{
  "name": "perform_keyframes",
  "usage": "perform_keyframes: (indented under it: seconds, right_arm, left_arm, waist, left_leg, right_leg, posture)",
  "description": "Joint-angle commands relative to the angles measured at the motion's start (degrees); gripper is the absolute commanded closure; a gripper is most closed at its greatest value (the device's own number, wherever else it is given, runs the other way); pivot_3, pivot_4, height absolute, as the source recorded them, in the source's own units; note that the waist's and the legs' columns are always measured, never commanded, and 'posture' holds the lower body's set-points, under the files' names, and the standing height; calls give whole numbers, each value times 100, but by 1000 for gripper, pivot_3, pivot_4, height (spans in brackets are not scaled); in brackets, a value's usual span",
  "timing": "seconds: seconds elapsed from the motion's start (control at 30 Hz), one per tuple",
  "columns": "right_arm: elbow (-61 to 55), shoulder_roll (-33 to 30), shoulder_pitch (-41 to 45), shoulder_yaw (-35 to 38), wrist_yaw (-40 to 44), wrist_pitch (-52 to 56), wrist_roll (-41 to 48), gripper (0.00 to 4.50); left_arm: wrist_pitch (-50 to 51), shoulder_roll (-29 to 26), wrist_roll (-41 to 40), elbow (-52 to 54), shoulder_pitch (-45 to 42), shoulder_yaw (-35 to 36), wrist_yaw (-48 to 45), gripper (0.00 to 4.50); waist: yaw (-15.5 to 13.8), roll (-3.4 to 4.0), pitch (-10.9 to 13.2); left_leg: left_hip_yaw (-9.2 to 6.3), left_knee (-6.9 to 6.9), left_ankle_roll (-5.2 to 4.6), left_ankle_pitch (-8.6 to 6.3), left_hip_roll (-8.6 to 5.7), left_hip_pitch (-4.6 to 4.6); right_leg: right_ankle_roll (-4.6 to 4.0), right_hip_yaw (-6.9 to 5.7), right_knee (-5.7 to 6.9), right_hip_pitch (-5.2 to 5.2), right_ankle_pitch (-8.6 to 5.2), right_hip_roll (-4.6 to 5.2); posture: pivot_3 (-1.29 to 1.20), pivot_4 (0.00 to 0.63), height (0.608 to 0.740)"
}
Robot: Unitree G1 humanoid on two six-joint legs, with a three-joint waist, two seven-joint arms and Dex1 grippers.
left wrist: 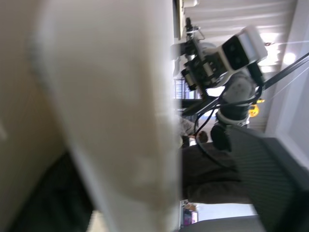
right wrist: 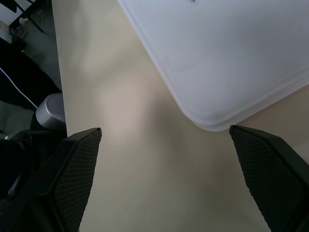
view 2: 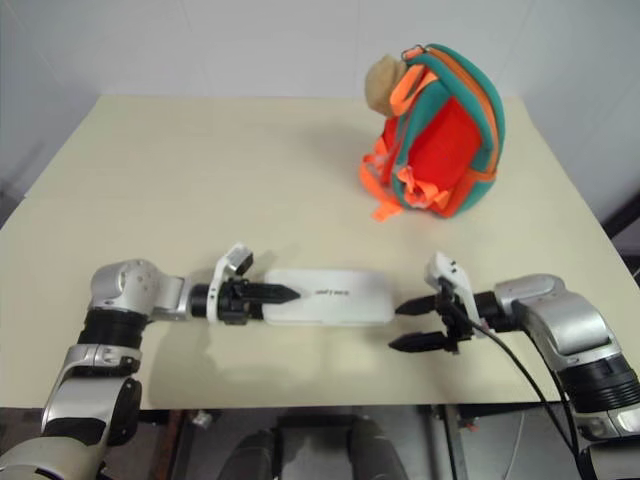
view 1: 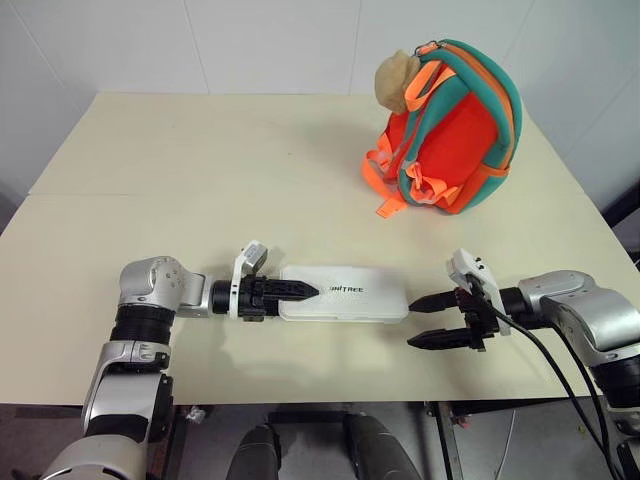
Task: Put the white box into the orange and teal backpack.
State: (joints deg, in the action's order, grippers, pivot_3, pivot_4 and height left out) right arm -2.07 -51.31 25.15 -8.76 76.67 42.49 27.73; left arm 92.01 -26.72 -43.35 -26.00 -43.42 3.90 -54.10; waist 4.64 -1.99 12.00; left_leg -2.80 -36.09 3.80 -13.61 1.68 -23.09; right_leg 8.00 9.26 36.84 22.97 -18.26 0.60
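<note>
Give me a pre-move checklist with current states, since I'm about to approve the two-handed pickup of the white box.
1. Left gripper at its end of the white box: ok, its fingers overlap that end.
2. Left gripper firmly shut on the box: not ok, it is still closing.
3. Right gripper open and lined up: not ok, its fingers stand spread but off toward the box's front corner.
4. Right gripper touching the box: not ok, a gap of table shows between them.
5. Orange and teal backpack upright on the table: ok.
6. Backpack open to receive the box: cannot tell.
</note>
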Motion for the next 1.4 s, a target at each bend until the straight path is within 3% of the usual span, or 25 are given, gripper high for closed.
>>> perform_keyframes:
  seconds: [0.03, 0.17, 0.4, 0.67, 0.9, 1.07, 1.4]
  right_arm:
    - [-153, -158, -69, 122, 138, -106, 22, 0]
    - [-127, -186, -93, 127, 186, -180, -6, 0]
    - [35, -12, -84, 377, -133, -411, -55, 0]
    - [1436, 537, 1029, 1550, -2050, -1177, -467, 0]
    - [2705, 892, 1980, 1805, -3187, -1964, -1021, 0]
    - [3250, 823, 2522, 1739, -3195, -2103, -1200, 0]
    - [3081, 194, 2850, 1610, -2669, -1632, -1406, 0]
  left_arm:
    - [49, -22, -377, -99, -144, 120, -72, 1776]
    - [49, -235, -802, 19, -77, -154, -96, 2975]
    - [49, -485, -1497, 293, 186, -427, 178, 2991]
    - [-479, -623, -1155, 259, 291, 990, 864, 2991]
    - [-1045, -854, -980, 710, 789, 1390, 858, 2991]
    - [-1005, -874, -1061, 1055, 1097, 1549, 911, 2991]
    - [-970, -723, -1176, 1650, 1654, 2059, 1188, 2991]
  waist:
    - [0, 0, 0]
    - [0, 0, 0]
    - [9, 0, 1]
    - [21, 0, 1]
    - [18, 0, 1]
    - [19, 2, 2]
    - [22, 3, 3]
  left_leg:
    - [-1, 0, 0, 0, 0, 0]
    - [-2, 1, 0, 0, 0, -3]
    - [-3, 4, 2, -1, 1, -5]
    - [5, 0, 6, 5, 1, -8]
    - [10, 19, 11, 7, 3, -21]
    - [15, 30, 12, 7, 4, -28]
    - [17, 29, 12, 7, 4, -27]
  right_leg:
    - [0, 0, 0, 0, 0, 0]
    - [0, -1, -1, 2, 0, 0]
    - [-1, -1, 0, 6, -1, 1]
    - [-5, 7, 12, 23, 4, 1]
    - [-9, 9, 7, 41, 2, 3]
    - [-11, 10, 7, 55, 1, 4]
    - [-11, 12, 6, 54, 1, 2]
  posture:
    - [0, 150, 740]
    - [0, 150, 740]
    - [0, 150, 740]
    - [0, 150, 740]
    - [0, 150, 740]
    - [0, 150, 740]
    - [0, 150, 740]
